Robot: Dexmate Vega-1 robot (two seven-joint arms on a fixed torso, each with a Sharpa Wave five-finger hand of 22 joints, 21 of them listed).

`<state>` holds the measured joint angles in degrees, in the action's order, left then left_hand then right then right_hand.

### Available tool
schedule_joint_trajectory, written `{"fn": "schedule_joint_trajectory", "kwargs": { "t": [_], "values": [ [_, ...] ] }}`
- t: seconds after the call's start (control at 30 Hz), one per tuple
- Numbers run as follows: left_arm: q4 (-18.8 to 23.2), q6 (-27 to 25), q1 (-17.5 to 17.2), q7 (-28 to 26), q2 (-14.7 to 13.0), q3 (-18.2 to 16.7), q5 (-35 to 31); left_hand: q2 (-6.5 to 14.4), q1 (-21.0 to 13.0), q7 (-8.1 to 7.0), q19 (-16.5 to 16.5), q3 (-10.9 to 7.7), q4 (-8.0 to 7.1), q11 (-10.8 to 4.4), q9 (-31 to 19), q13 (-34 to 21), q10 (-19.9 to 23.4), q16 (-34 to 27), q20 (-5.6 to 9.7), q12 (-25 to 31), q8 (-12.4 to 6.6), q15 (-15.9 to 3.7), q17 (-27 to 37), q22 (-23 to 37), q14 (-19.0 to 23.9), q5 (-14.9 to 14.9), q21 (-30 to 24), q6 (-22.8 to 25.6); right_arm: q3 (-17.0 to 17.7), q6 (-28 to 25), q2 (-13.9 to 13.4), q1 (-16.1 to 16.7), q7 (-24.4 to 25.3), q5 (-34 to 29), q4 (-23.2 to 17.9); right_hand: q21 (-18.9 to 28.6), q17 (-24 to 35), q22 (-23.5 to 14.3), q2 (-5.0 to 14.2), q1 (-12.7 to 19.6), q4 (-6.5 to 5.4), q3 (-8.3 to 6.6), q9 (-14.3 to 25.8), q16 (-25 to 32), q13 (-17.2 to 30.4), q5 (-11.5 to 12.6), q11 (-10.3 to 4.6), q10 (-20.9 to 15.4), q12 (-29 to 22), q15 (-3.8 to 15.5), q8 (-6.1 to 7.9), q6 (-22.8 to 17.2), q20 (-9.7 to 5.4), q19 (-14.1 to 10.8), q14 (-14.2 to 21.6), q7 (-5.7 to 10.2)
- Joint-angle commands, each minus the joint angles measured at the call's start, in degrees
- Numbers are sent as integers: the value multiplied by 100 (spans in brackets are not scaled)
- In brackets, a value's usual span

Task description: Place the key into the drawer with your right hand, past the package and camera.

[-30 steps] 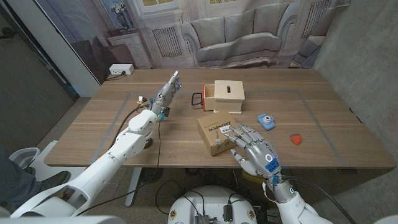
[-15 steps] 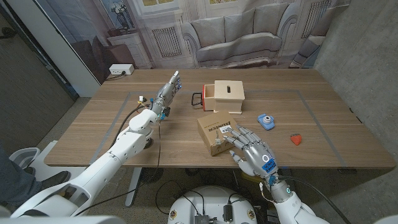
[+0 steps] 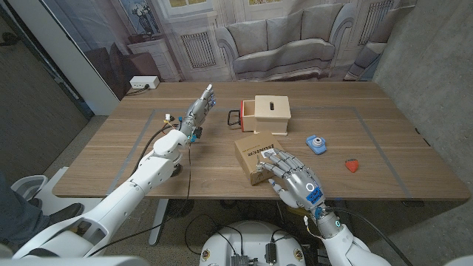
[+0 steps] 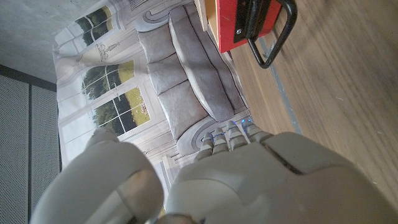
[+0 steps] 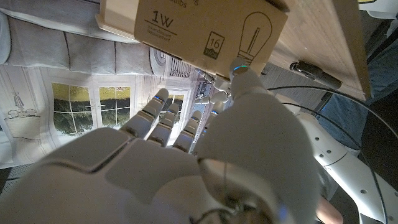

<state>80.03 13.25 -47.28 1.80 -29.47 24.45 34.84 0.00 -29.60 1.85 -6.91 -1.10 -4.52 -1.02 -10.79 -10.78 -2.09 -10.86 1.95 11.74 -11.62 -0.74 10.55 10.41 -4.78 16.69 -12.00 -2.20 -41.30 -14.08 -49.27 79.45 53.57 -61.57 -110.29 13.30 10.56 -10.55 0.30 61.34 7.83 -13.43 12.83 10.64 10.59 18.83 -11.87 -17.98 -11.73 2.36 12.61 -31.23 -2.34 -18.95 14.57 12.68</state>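
My right hand (image 3: 293,179) hovers over the near end of the cardboard bulb package (image 3: 255,154), fingers spread. No key shows at its thumb tip, and nothing is pinched between thumb and a finger; the right wrist view shows metal bits (image 5: 209,91) there, just under the package (image 5: 205,28). The wooden box (image 3: 271,113) stands behind the package, its red drawer front with a black handle (image 3: 237,118) pulled a little out to the left. A small blue camera (image 3: 316,144) lies right of the package. My left hand (image 3: 199,108) stands left of the drawer with fingers straight, holding nothing.
A small red object (image 3: 353,165) lies on the table right of the camera. The drawer front and handle (image 4: 264,28) lie a short way right of my left hand. A white socket box (image 3: 143,83) sits at the far left table corner.
My right hand has shifted a little left and toward the near table edge, staying over the package's near end. The left arm has not moved.
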Motion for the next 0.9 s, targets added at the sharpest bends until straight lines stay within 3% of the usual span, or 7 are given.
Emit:
{"fn": "schedule_joint_trajectory", "kwargs": {
  "t": [0.03, 0.9],
  "values": [
    [33, -4, -59, -36, -12, -28, 22, 37, -27, 1, -64, 29, -14, -2, -9, -18, 6, -1, 67, 14, 8, 14, 7, 16, 14, -35, 27, 54, -130, 108, 13, -212, 21, -67, 104, -16, 8, -31, 70, 18, -21, 46, 22, 34, 19, -6, 11, -30, -36, 823, 23, -72, -842, -33, -1, 9],
    [-13, -5, -112, -64, -2, -40, 50, 51, -27, -5, -71, 58, -24, -14, -9, -18, -2, 2, 44, 8, 11, 20, 7, 17, 6, -36, 27, 58, -235, 279, 77, -490, -96, 112, 366, -16, 25, -37, 162, 3, -112, 174, 1, 47, 17, -17, 19, -107, -78, 793, 27, -201, -796, -104, 80, 9]
  ]
}}
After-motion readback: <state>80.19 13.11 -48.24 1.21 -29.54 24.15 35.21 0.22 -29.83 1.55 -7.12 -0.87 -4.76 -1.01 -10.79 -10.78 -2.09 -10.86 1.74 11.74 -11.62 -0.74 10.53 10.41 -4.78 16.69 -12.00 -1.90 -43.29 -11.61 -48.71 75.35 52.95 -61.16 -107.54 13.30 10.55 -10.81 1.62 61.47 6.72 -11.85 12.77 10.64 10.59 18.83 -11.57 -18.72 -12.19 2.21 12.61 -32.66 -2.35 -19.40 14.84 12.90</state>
